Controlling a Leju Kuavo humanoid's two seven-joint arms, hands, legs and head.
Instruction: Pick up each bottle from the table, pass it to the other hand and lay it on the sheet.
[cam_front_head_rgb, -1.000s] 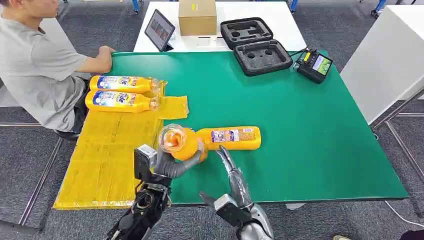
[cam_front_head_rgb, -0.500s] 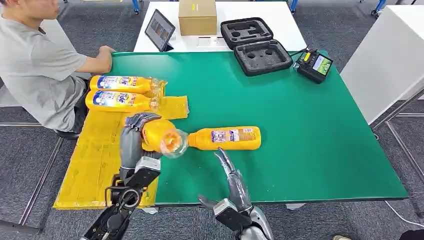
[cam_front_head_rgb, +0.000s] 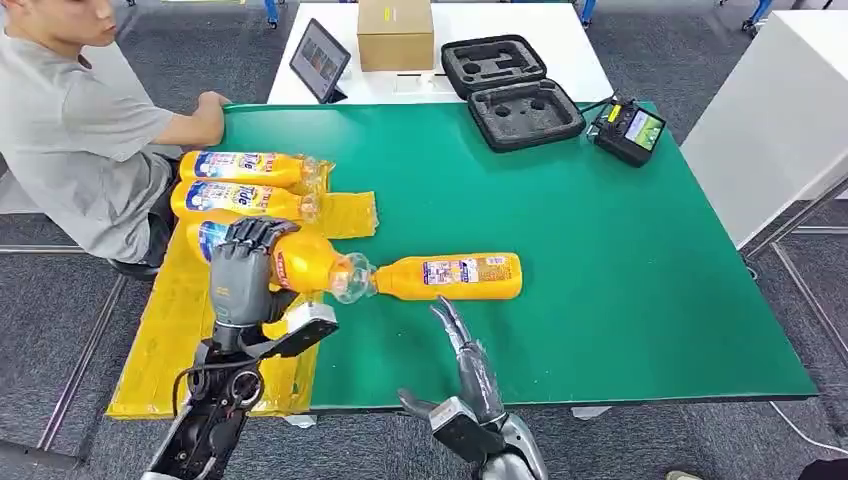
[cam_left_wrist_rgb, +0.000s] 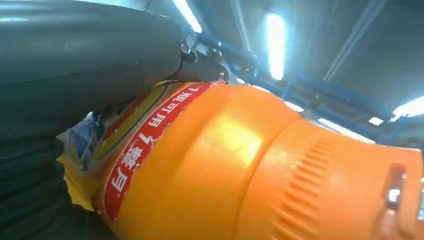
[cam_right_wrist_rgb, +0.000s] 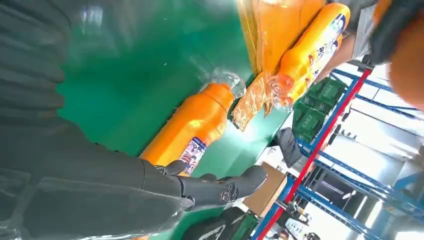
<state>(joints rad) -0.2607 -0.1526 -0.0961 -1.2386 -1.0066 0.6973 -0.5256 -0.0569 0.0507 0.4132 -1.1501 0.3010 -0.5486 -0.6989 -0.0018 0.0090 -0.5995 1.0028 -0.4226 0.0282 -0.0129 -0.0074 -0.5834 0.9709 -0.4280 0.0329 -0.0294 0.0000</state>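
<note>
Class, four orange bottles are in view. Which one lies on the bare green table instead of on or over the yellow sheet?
The bottle near the table's middle, just beyond the open right hand. Two others lie on the sheet; the left hand holds the fourth.

held bottle (cam_front_head_rgb: 300, 262) half covered by the left hand (cam_front_head_rgb: 240, 272), its label text smeared and cropped up close in the left wrist view, person (cam_front_head_rgb: 70, 120) cut off at the head view's edge, tablet (cam_front_head_rgb: 318, 58) screen too small to read
</note>
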